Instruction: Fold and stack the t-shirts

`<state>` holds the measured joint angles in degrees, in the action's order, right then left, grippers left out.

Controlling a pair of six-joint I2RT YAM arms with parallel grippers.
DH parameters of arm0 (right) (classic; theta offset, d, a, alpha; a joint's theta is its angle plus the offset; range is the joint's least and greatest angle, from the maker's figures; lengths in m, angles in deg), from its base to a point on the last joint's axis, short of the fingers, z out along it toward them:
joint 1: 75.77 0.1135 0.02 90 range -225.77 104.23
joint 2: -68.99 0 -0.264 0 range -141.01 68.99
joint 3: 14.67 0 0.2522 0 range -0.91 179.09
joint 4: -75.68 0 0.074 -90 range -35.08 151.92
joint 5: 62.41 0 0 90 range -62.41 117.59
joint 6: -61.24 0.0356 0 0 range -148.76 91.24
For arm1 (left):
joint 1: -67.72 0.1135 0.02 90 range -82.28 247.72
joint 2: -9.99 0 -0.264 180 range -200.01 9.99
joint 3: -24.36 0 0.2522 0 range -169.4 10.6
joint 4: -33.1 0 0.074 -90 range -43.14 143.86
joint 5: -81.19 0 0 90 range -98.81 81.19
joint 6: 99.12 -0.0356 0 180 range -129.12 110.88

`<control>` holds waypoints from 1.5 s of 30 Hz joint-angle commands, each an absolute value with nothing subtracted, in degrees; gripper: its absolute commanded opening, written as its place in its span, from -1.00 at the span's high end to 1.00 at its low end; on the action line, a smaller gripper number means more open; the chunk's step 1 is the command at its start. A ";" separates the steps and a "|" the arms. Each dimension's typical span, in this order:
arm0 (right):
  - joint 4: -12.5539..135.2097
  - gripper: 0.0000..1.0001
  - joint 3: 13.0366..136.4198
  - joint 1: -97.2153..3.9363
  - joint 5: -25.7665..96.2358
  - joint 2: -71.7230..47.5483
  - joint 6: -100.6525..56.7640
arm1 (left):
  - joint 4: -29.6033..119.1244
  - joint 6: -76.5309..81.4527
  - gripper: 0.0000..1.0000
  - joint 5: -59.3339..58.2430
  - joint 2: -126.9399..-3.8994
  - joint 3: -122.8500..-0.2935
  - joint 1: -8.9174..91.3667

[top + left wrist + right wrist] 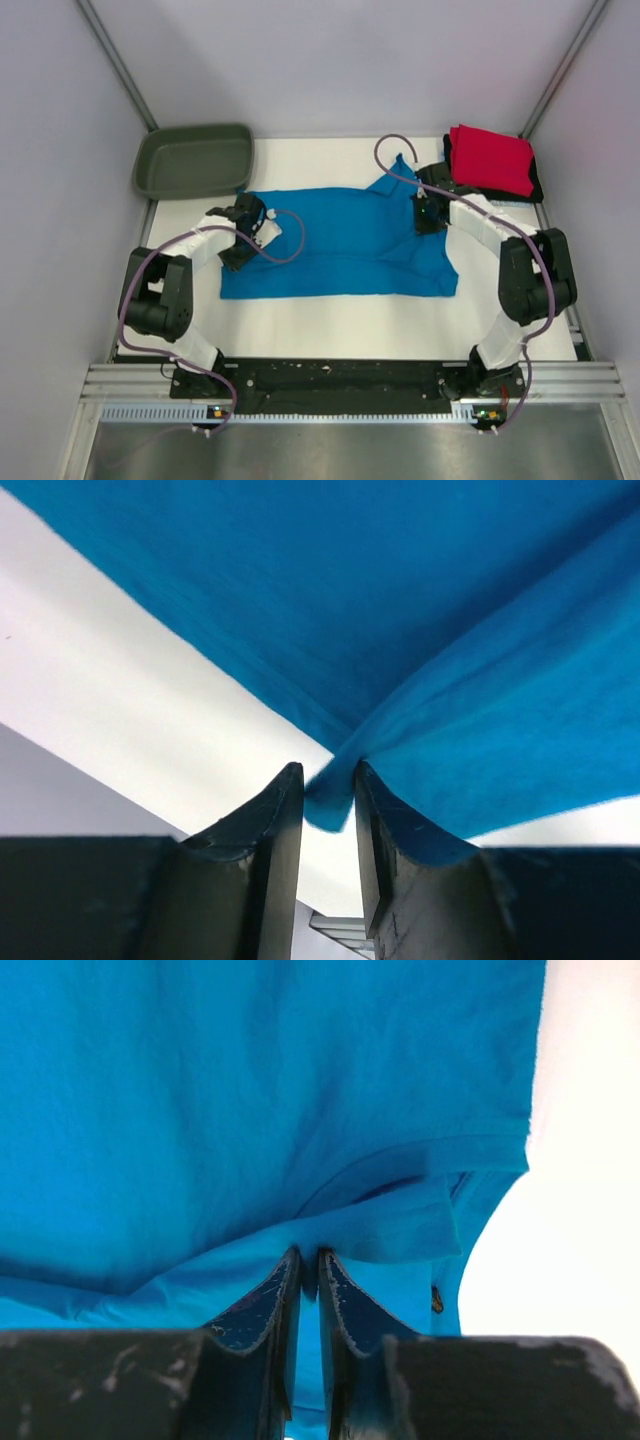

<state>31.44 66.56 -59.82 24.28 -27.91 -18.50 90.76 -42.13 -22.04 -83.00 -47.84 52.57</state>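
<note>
Across the middle of the top view, on the white table (350, 320), the turquoise-blue t-shirt (340, 245) lies spread out, its long span running left to right and one point of cloth reaching toward the upper centre. Expect it to be light, limp and without any stiffness. It will sag and crease wherever you lift it, so take it at hems and corners, with both sides raised together. At the upper left sits the olive-green tub (193, 160). At the upper right the folded red t-shirt (490, 158) rests on a folded black one (535, 182). Your left gripper (327, 780) is at the shirt's left edge, jaws opening with a small fold of blue cloth loose between them. Your right gripper (310, 1260) is clamped on a fold beside a curved seam at the shirt's upper right.
</note>
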 commanded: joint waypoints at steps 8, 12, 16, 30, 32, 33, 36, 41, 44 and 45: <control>29.86 0.36 84.06 -61.53 26.72 -38.67 -17.07 | 81.32 -39.26 0.21 -29.99 -84.76 -55.22 60.25; 23.88 0.19 85.94 -64.07 22.50 -33.95 -15.23 | 84.47 -42.24 0.31 -26.67 -81.87 -56.73 61.48; 22.20 -0.12 73.66 -67.15 20.48 -19.64 -12.24 | 90.18 -48.56 0.28 -12.37 -72.22 -49.98 60.78; 23.24 -0.03 38.21 -71.28 29.77 9.39 -1.87 | 86.69 -65.36 -0.09 -1.95 -59.97 -28.26 59.90; 23.60 -0.03 37.59 -71.46 30.49 10.19 -0.64 | 84.93 -65.72 -0.09 -2.13 -60.67 -27.29 59.90; 23.69 -0.03 37.42 -71.81 30.84 9.93 -0.29 | 84.40 -65.55 -0.09 -2.30 -61.11 -26.94 59.81; 25.27 -0.02 35.84 -73.65 33.21 6.61 0.51 | 82.29 -64.84 -0.08 -3.79 -62.52 -26.14 59.81; 29.05 0.09 32.06 -79.01 36.39 3.25 0.77 | 80.70 -64.49 0.19 -3.71 -63.67 -25.61 59.81; 31.85 0.30 29.77 -81.30 35.68 3.43 1.04 | 79.04 -64.66 0.52 -3.88 -63.75 -24.74 59.81; 33.00 0.46 29.51 -82.00 36.11 2.90 0.95 | 78.60 -64.67 0.66 -3.88 -63.75 -24.47 59.81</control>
<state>27.20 30.84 -79.12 34.62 3.04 0.02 82.33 -64.01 -4.16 -63.59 -25.74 60.06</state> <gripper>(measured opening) 0.385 0.286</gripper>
